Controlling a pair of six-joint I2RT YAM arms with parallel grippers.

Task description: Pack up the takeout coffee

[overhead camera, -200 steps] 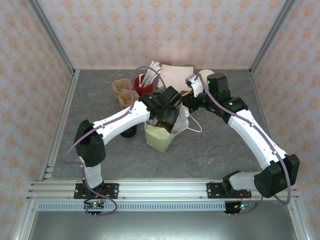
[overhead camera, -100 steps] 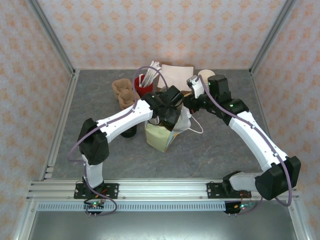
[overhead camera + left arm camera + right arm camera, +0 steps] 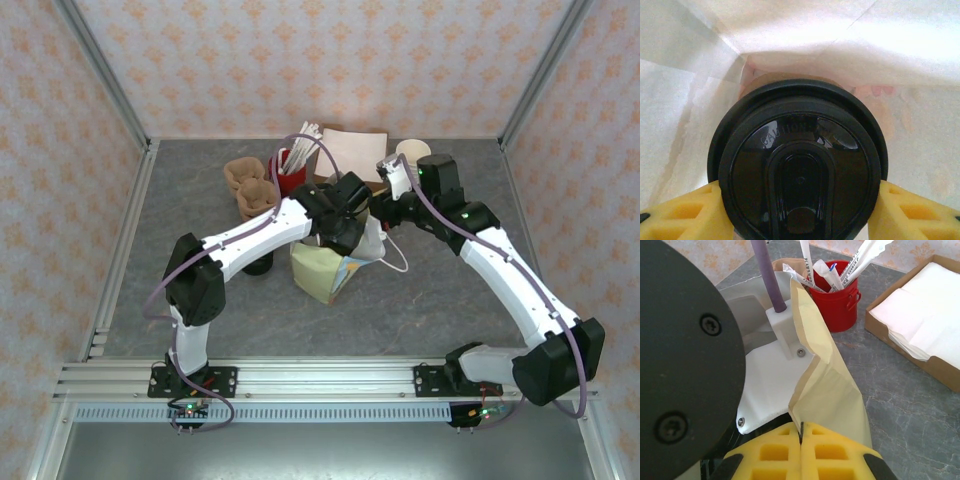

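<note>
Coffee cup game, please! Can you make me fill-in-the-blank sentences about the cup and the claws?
The left claw grips the takeout coffee by its black ____.
The right claw is shut on the edge of the paper ____.
The straws stand in a pot coloured ____.
Missing words: lid, bag, red.

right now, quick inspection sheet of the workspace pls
surface: grey table
job's things: takeout coffee, lidded, inside the paper bag
clutter: red cup of wrapped straws, napkin tray, cup carrier, white cup
grippers: left fingers clamp the coffee; right fingers pinch the bag's rim
cables: purple cable on each arm, one looping over the red cup
surroundings: patterned walls, metal frame
</note>
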